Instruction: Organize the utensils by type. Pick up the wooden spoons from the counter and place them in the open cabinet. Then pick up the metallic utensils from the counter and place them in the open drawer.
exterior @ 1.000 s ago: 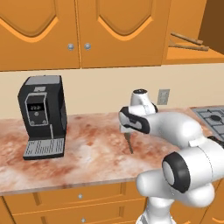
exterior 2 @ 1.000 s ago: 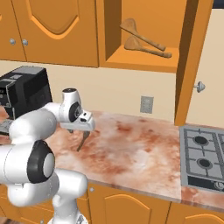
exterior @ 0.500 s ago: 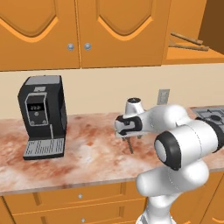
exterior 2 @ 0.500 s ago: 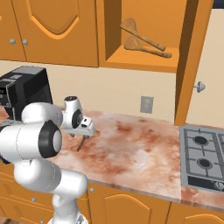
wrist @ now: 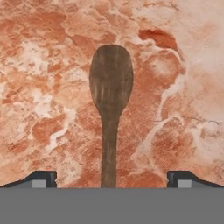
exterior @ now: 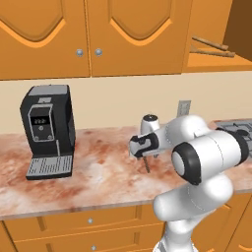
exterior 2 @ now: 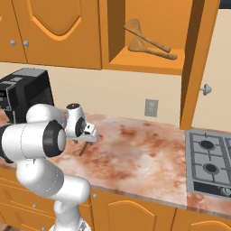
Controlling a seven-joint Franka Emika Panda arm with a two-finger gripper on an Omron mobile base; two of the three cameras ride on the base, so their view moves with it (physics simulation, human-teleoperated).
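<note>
A small dark slim spoon (wrist: 110, 100), one of the wooden utensils, lies on the reddish marbled counter (wrist: 183, 87). My gripper (wrist: 111, 180) hangs just above its handle, open, one fingertip on each side and nothing touched. From the base the spoon (exterior: 146, 165) (exterior 2: 82, 149) lies right under the gripper (exterior: 141, 155) (exterior 2: 88, 140), mid-counter (exterior: 98, 172). Two wooden spoons (exterior 2: 149, 43) (exterior: 211, 47) rest on the shelf of the open cabinet (exterior 2: 149, 64). The open drawer is out of view.
A black coffee machine (exterior: 47, 130) (exterior 2: 25, 92) stands on the counter to the left. A gas hob (exterior 2: 212, 162) lies at the right end. The cabinet's door (exterior 2: 196, 67) stands open above the hob's near side. Closed drawer fronts (exterior: 89, 221) run below the counter.
The arm's elbow has moved up while the hand stayed over the dark spoon and sank a little. The jaws have stayed open.
</note>
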